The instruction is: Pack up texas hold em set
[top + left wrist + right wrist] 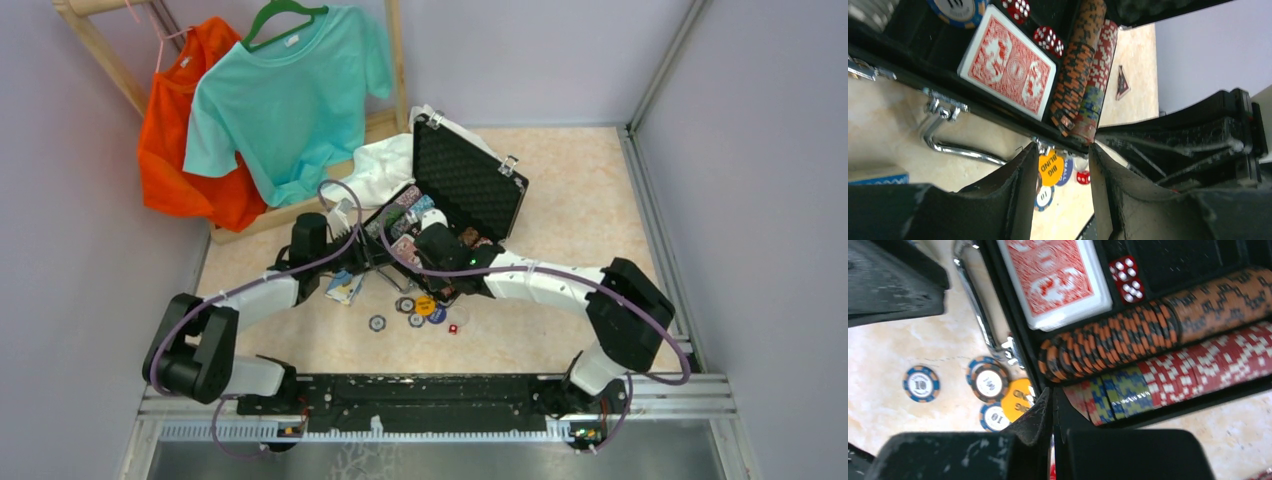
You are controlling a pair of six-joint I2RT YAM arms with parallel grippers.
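At the far left an orange T-shirt (175, 140) and a teal T-shirt (290, 95) hang on a wooden rack (95, 45), which closes off that back corner of the table (590, 250). A blue card deck (345, 287) lies flat beside the left arm. The left gripper (1062, 165) sits at the front edge of the black case (465, 180), fingers spread partway with nothing between them. A white cloth (385, 165) is bunched behind the case's left end. The case stands open mid-table. Its long axis runs diagonally from far left to near right, with the lid raised on the far-right side. Its silver handle (948, 137) points near-left, toward the left arm. Inside lie a red card deck (1053, 275), two red dice (1127, 280), an orange-and-black chip row (1128, 330) and a red-and-white chip row (1208, 365). Both rows run from the front edge towards the hinge. On the table just off the case's front corner lie loose chips (921, 383), an orange Big Blind button (1050, 167) and a loose red die (452, 328). The right gripper (1053, 400) hangs over that same corner with its fingers pressed together. Right of the case, the widest stretch of tabletop runs to the metal rail (655, 200) along the wall.
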